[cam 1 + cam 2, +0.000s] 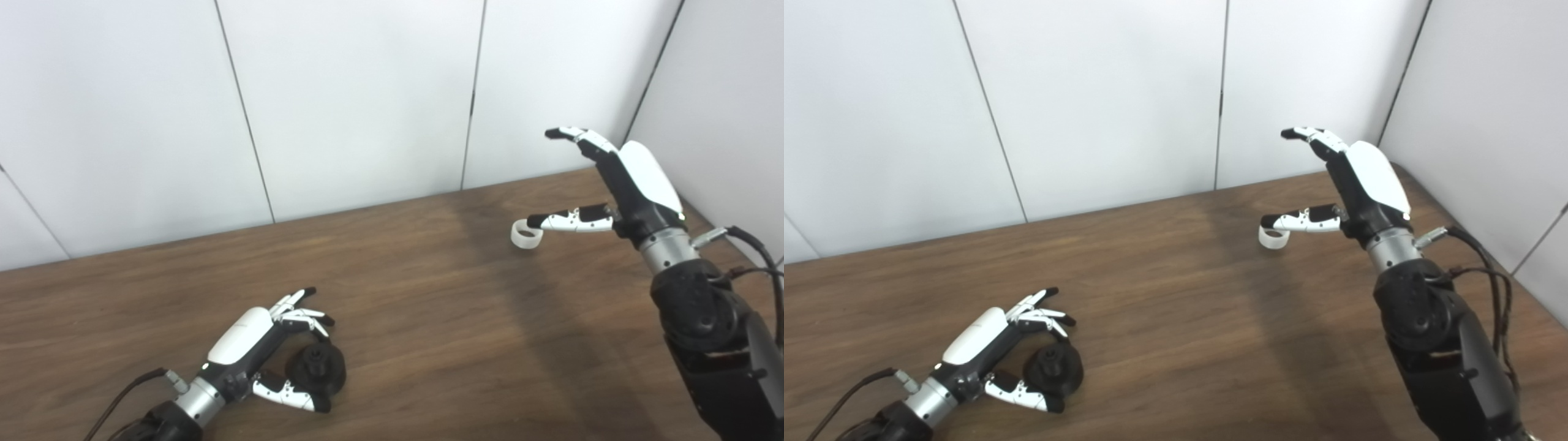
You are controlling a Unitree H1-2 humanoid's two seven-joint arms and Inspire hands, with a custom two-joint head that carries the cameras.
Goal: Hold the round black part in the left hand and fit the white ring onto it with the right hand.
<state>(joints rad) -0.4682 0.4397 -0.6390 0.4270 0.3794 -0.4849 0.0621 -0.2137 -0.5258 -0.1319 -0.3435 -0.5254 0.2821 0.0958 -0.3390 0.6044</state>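
The round black part point(317, 366) lies on the wooden table point(429, 306) at the lower left. My left hand point(245, 343) is part shut around it, with the fingers curved over its far side and the thumb along its near side. I cannot tell if they touch it. The white ring point(525, 236) lies on the table at the back right. My right hand point(625, 184) is raised just right of it, open and empty, fingers stretched up and left. Its thumb tip overlaps the ring's upper edge in both views.
White wall panels point(367, 92) close the table's back edge, and a side wall point(723, 92) stands close behind the right hand. Cables hang from the right forearm point(1433, 331) and the left wrist.
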